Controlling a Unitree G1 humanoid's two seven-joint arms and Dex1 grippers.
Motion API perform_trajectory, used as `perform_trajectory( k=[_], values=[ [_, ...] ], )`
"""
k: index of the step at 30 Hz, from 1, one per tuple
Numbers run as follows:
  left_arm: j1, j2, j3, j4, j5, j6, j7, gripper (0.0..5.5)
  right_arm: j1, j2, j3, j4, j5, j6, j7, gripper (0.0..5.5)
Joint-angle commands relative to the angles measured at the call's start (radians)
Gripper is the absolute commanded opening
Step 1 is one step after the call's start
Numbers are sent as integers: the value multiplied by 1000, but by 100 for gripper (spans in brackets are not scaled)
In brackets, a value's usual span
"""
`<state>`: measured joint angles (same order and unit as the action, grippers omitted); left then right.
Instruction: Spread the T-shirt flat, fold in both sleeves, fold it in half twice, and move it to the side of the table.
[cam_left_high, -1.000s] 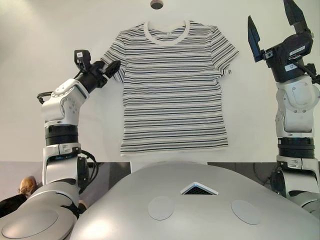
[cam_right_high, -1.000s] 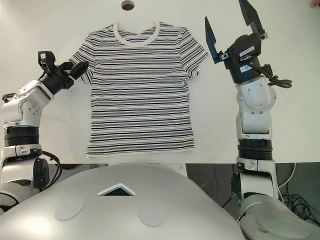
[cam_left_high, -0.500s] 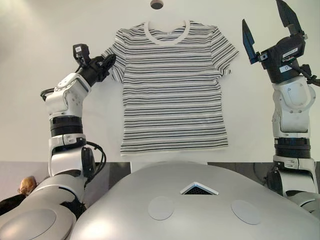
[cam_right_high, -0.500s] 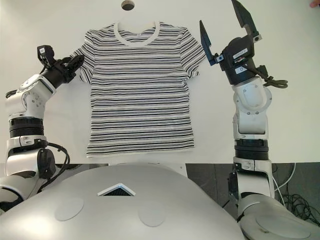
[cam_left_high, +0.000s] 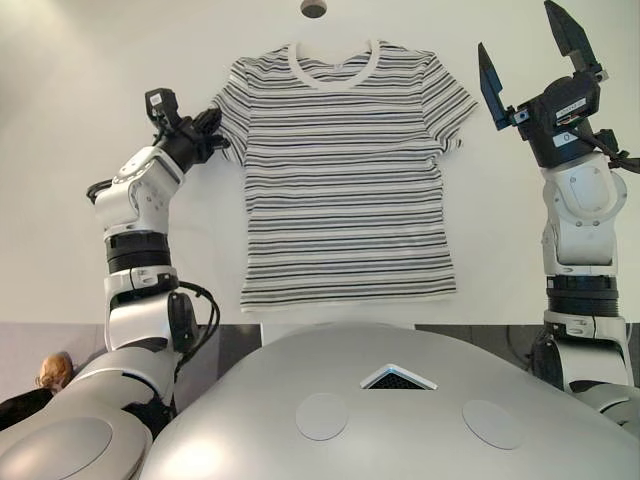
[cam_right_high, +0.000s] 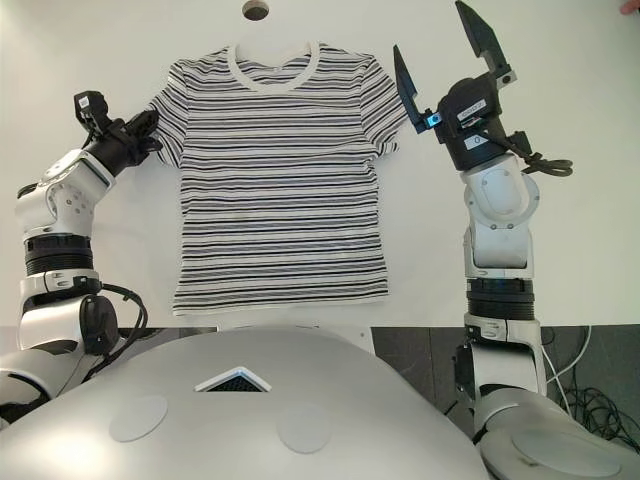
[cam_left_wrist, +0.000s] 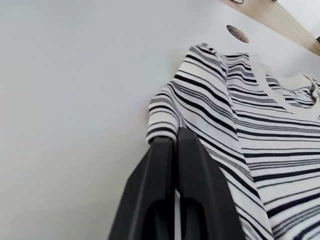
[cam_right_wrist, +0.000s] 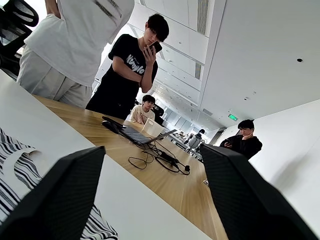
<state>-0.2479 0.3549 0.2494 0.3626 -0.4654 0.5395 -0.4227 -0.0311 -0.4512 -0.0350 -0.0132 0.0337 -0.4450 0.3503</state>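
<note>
My left gripper (cam_left_wrist: 175, 134) is clamped together on the hem of the T-shirt's (cam_left_high: 345, 170) left sleeve (cam_left_high: 230, 105), my right gripper (cam_left_high: 515, 30) gapes wide, raised just right of the right sleeve (cam_left_high: 448, 100), and the T-shirt lies flat mid-table (cam_left_high: 80, 100), collar far.

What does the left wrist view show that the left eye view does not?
Left wrist view: the left gripper shut on the sleeve at its edge, and a wooden strip beyond the table. Left eye view: the whole T-shirt lying flat, and the right gripper open, raised. Both: the striped sleeve and the round hole.
</note>
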Motion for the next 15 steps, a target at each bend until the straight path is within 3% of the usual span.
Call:
perform_trajectory(
  k=[1,7,15],
  values=[
    [-11,-6,9,-3,22,-26,19,1,5,8,2,7,-14,-3,5,357],
    [37,-12,-65,-169,85,-104,17,1,4,11,5,13,-18,-6,6,357],
    [56,-23,-319,-323,288,-142,17,1,5,27,30,34,-52,-16,7,357]
  ],
)
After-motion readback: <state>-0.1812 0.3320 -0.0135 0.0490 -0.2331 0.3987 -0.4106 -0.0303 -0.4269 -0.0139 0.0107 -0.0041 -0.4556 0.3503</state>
